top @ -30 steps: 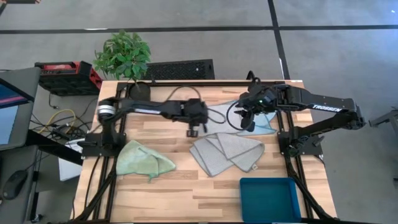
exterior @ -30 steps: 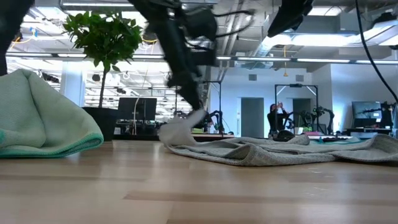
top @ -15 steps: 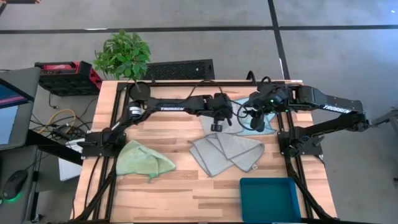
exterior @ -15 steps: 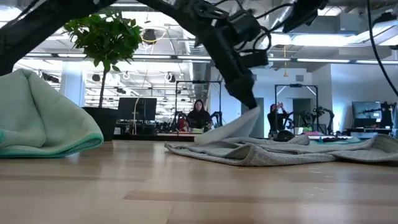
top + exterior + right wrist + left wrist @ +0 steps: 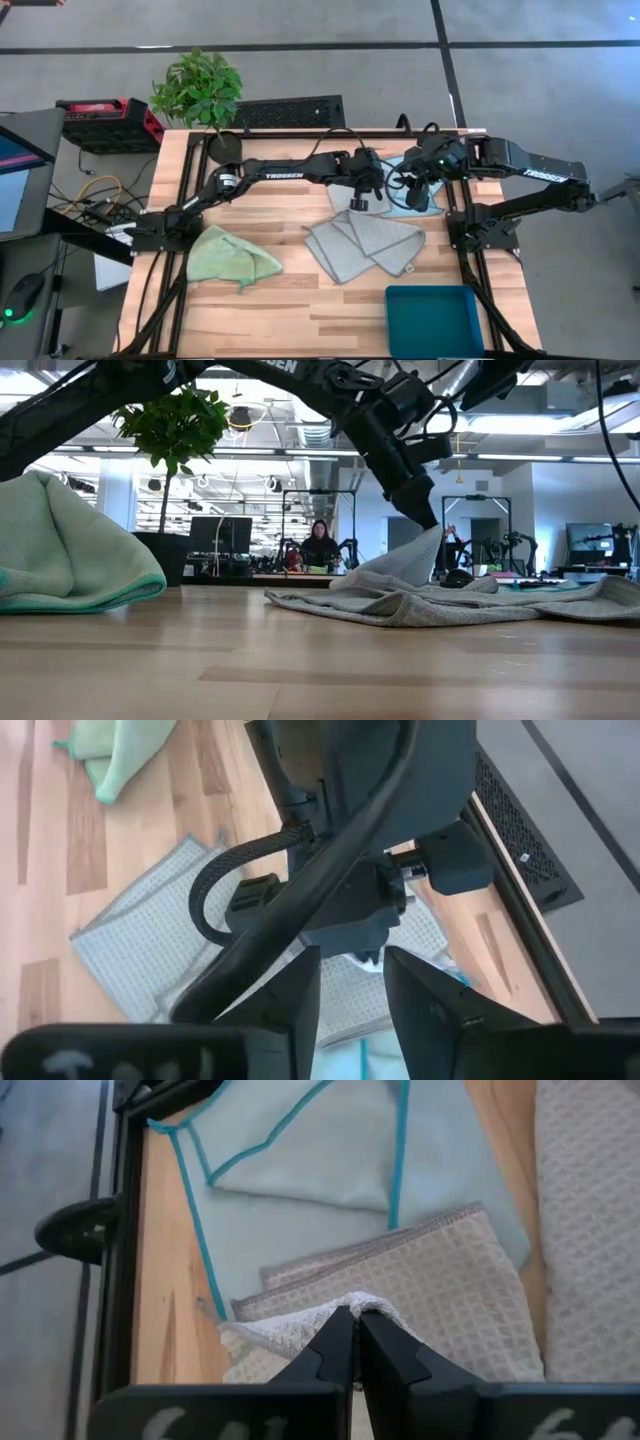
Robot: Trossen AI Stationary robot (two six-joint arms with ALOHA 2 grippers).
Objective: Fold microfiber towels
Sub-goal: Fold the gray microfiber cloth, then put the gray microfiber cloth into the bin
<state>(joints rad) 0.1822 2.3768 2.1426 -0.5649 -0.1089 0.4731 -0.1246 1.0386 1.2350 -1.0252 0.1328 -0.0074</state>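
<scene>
My left gripper reaches across to the table's far right and is shut on a grey waffle towel. That towel lies on the light blue towel. In the low view the grey cloth rises in a peak to the gripper. My right gripper is open and empty, just right of the left one, above the blue towel. A second grey towel lies flat in the table's middle. The light green towel lies bunched at the near left. My left gripper pinches a bunched edge of the grey towel between its two shut fingers, coming from above and slanting down. That part is lifted. The rest of the towel lies in layers on the blue towel, and the cloth slopes slack from the fingers.
A teal bin stands at the near right edge. A potted plant and a black grille are beyond the far edge. Bare wood shows between the green towel and the flat grey towel. People stand far off in the room.
My left gripper has gone toward the table's right edge, carrying the grey towel's held edge up and over onto the rest of the towel, which stayed on the blue towel. My right gripper has drawn back a little toward the right.
</scene>
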